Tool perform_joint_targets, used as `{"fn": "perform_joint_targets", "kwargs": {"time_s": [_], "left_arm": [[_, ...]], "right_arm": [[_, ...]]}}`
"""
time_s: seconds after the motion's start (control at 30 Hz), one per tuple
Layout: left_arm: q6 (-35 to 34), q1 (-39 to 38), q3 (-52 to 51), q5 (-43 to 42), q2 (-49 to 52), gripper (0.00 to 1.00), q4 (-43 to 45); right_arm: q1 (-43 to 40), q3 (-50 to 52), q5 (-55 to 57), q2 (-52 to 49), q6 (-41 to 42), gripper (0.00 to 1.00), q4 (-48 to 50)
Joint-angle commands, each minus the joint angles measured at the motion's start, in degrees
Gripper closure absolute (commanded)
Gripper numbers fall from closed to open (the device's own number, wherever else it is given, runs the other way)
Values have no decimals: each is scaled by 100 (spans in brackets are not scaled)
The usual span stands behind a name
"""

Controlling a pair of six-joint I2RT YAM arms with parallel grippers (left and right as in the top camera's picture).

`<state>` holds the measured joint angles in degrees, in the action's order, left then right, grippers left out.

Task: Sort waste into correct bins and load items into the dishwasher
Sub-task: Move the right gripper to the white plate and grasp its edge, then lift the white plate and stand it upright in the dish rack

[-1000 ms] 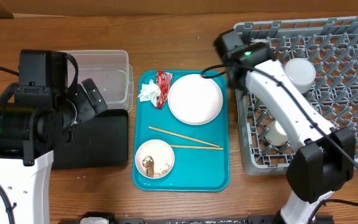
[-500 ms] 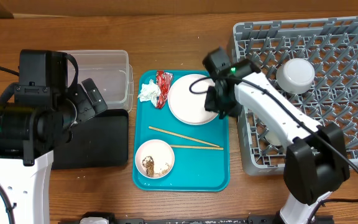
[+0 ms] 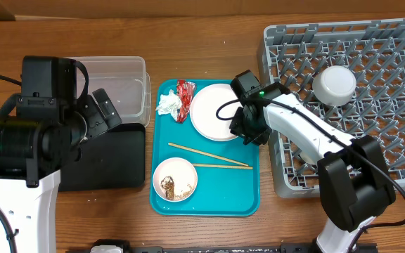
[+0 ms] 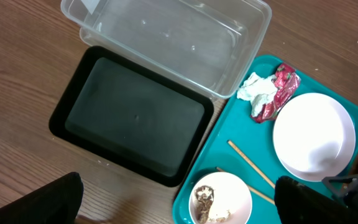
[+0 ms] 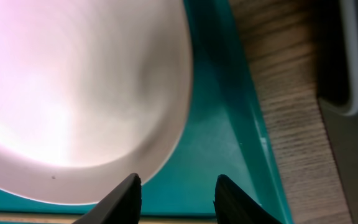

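Having swung away from the dish rack [image 3: 399, 161], the right tool [image 5: 178, 182], fingers apart and empty, is now closing on the 1 plate [image 3: 216, 112] just ahead of it, so loading is probably continuing, with 2 chopsticks [image 3: 209, 154], 1 scrap-filled bowl [image 3: 175, 178], 1 tissue [image 3: 167, 104] and 1 wrapper [image 3: 185, 93] waiting beyond, and 1 racked bowl [image 3: 335, 84] sitting behind.

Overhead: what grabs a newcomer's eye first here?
The teal tray in the middle stands out, carrying a white plate, chopsticks, a bowl of food scraps and a tissue beside a red wrapper. The right gripper hangs open at the plate's right edge. On the right, the grey rack holds a small white bowl.
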<state>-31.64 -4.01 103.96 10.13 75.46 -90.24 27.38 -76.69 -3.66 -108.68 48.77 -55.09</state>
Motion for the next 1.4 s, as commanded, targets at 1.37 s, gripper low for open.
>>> {"fn": "perform_joint_targets", "kwargs": {"time_s": [1.37], "left_arm": [[-55,24,39,79,28,0,9]], "right_arm": [[-424,-1300,4406,1705,-1370,96,24]]}}
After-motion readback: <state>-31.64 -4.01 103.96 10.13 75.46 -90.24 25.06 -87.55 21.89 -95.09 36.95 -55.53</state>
